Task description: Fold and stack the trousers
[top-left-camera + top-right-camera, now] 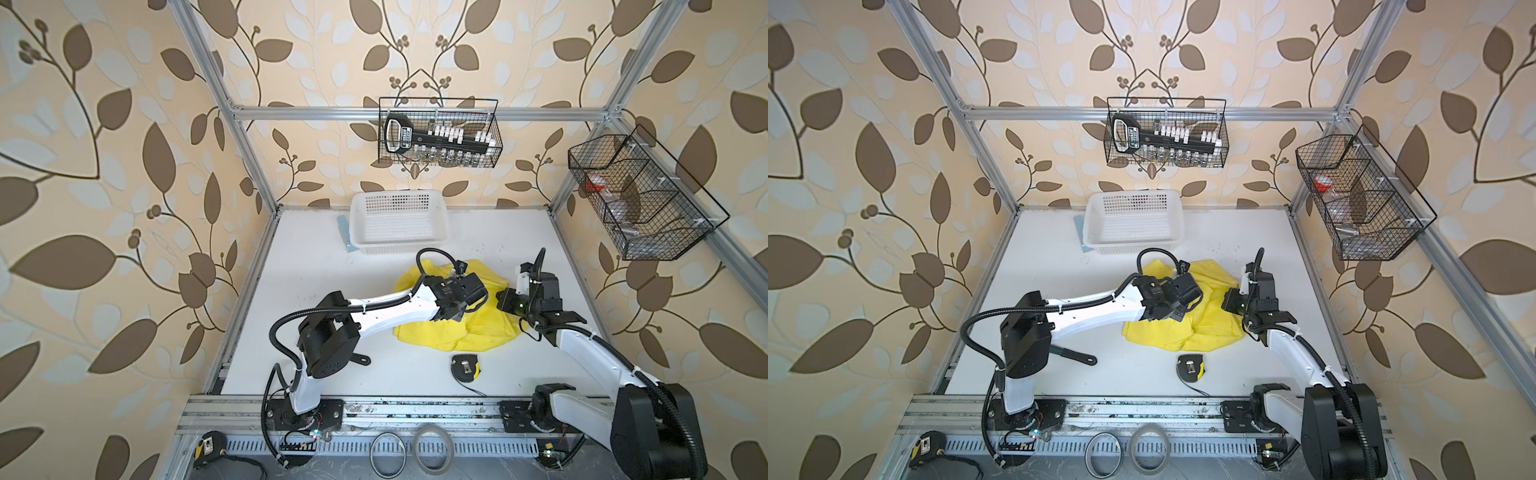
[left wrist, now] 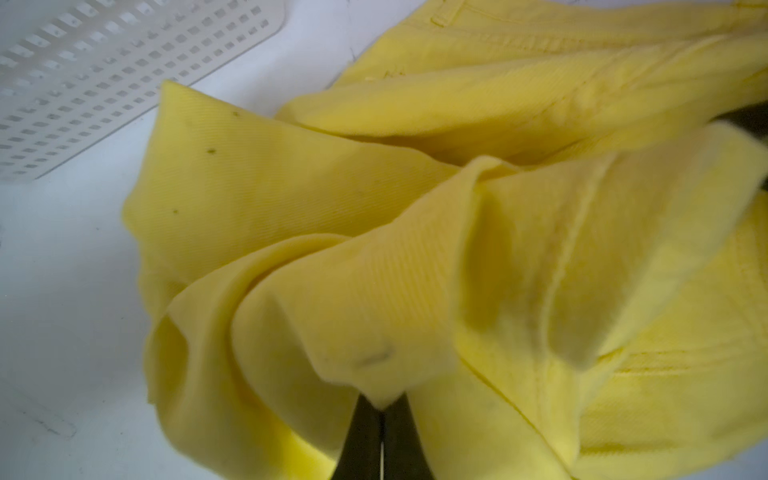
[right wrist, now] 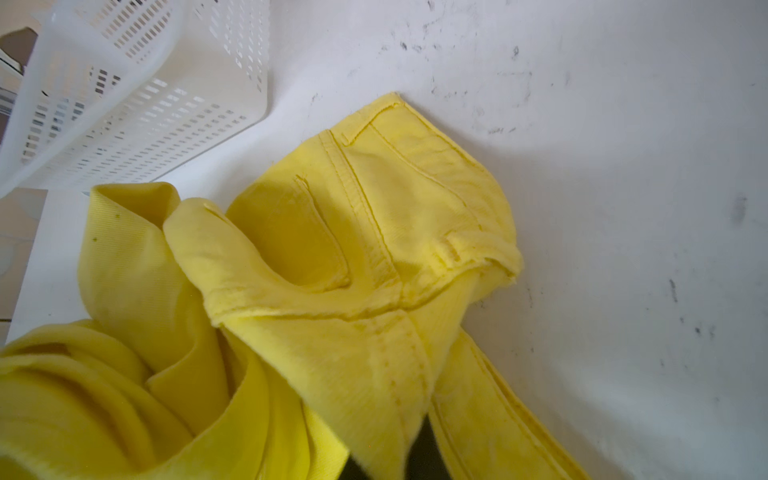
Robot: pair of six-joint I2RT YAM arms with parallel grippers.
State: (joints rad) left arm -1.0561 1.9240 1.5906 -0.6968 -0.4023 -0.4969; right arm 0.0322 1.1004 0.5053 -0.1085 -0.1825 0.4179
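White table (image 1: pixel 311 270), 1 pr trousers (image 1: pixel 478 330), 1 basket (image 1: pixel 397 247)

Top-down situation: the bright yellow cloth trousers (image 1: pixel 461 332) are a crumpled heap in the middle of the white tabletop (image 1: pixel 316 266). The white-and-black left arm (image 1: pixel 390 309) has its black end over the middle of the heap, and the matching right arm (image 1: pixel 582 340) has its end at the heap's right edge. A white perforated plastic basket (image 1: pixel 399 224) sits just behind. A black-and-yellow tape measure (image 1: pixel 465 368) lies just in front.
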